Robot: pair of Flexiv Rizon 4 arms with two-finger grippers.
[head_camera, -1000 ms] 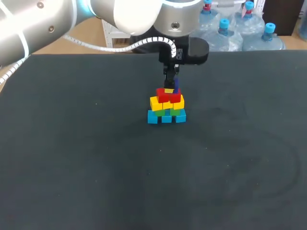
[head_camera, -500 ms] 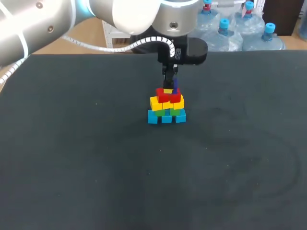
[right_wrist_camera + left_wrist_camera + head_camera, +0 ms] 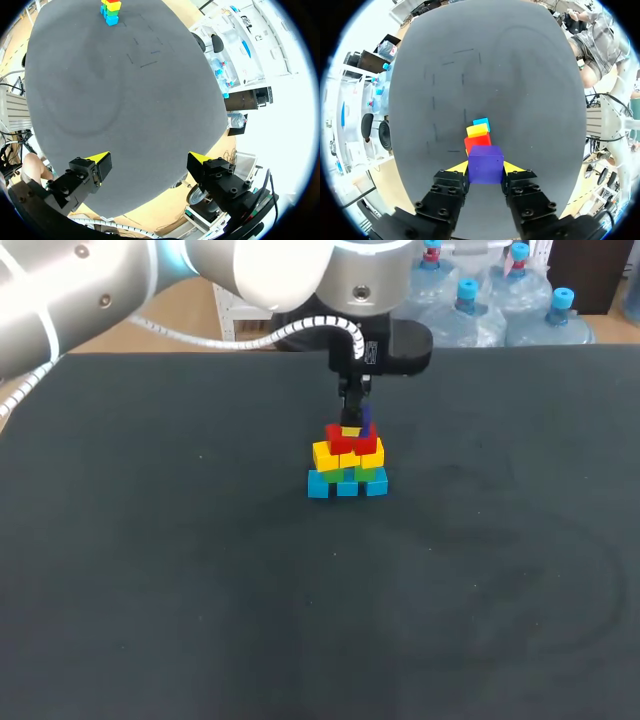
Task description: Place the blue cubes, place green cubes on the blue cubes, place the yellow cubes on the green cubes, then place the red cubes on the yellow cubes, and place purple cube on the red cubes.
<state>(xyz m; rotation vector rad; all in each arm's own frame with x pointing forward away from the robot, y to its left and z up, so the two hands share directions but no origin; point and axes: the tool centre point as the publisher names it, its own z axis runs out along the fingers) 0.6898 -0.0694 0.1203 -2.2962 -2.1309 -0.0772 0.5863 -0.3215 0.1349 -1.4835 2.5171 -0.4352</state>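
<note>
The purple cube [image 3: 486, 164] is clamped between the two yellow-tipped fingers of the left gripper [image 3: 486, 167], directly over the top of the stack [image 3: 347, 465]. Whether the cube's underside already touches the stack cannot be told.

The stack is a small pyramid on the black table [image 3: 200, 590]. The red cubes [image 3: 352, 444] form its top layer, with the yellow cubes [image 3: 322, 455] under them, then the green cubes [image 3: 372, 473]. The blue cubes [image 3: 346, 486] are at the base. In the head view the purple cube seems to sit toward the right side of the stack's top rather than dead centre.

The right gripper [image 3: 150, 160] is well apart from the stack, near the table's edge, with its fingers spread wide and nothing between them.

The likely risks:
- If the cube is off centre when let go, it may tip off the red layer and tumble down the stack.
- If it is pressed down too hard or nudged sideways, the loose red and yellow cubes under it could shift and bring the upper layers down.
- As the fingers open and lift away they pass close beside the red cubes, so a brush there could knock them off.
</note>
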